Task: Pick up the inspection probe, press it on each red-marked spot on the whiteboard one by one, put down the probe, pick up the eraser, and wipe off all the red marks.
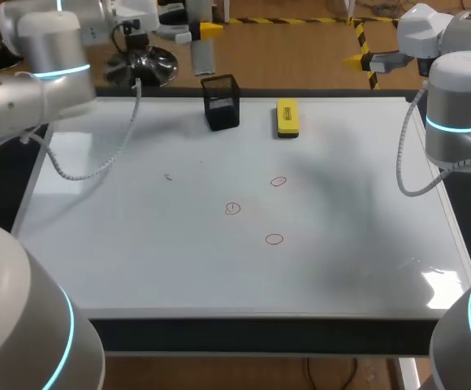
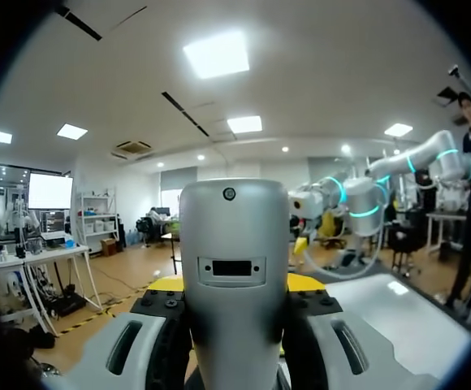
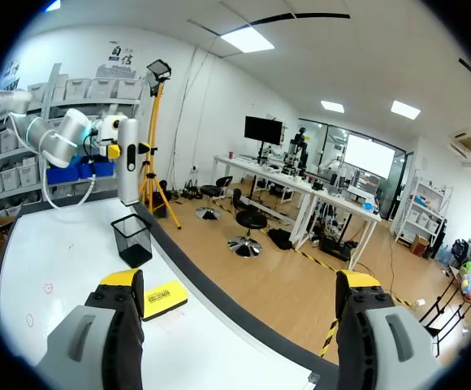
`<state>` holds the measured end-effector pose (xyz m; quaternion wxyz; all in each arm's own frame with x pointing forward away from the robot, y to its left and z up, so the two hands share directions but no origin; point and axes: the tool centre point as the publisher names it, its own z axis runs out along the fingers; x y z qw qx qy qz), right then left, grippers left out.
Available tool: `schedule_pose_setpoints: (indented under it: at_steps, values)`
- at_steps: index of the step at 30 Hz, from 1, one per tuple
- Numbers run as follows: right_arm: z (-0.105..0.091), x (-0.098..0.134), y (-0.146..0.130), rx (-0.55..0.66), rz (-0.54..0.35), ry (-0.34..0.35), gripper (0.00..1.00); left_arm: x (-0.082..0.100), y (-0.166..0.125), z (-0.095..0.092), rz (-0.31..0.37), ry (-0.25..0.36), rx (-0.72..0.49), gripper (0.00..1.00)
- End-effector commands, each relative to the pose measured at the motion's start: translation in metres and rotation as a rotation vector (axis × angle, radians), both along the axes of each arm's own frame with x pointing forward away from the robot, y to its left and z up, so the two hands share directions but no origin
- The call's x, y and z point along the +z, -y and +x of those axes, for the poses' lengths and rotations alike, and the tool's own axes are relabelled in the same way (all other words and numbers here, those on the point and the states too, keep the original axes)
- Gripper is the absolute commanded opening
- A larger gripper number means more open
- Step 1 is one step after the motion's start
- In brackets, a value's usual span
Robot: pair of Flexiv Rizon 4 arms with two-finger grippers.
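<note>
My left gripper point(image 2: 234, 284) is closed around the grey inspection probe point(image 1: 203, 57); both yellow tips press it from two sides. The probe hangs just behind the black mesh holder point(image 1: 222, 101), past the far edge of the whiteboard point(image 1: 138, 244). The yellow eraser point(image 1: 287, 118) lies flat just to the right of the holder, not touching it. Three red circles point(image 1: 278, 181) point(image 1: 232, 209) point(image 1: 274, 239) are on the board in front of the holder, toward its middle. My right gripper point(image 3: 240, 282) is well to the right of the holder, beyond the eraser, with its fingers wide apart and nothing between them.
</note>
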<state>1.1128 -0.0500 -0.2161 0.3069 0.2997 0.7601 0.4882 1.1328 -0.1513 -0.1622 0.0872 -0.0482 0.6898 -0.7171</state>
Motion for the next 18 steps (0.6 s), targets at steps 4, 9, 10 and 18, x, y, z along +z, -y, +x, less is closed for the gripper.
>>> schedule_pose_setpoints:
  at_steps: [4,9,10,18]
  values:
    - [0.001,0.000,0.000,0.001,0.000,-0.001,1.00,0.008,-0.028,-0.021,0.027,-0.015,0.064,0.00]
    - [0.001,0.000,0.000,0.001,0.000,-0.001,1.00,0.007,-0.049,-0.031,0.038,-0.018,0.102,0.00]
    - [0.001,0.000,0.000,0.001,0.000,-0.001,1.00,0.007,-0.054,-0.033,0.037,-0.018,0.113,0.00]
    - [0.001,0.000,0.000,0.001,0.000,-0.001,1.00,0.000,-0.085,-0.050,0.038,-0.020,0.145,0.00]
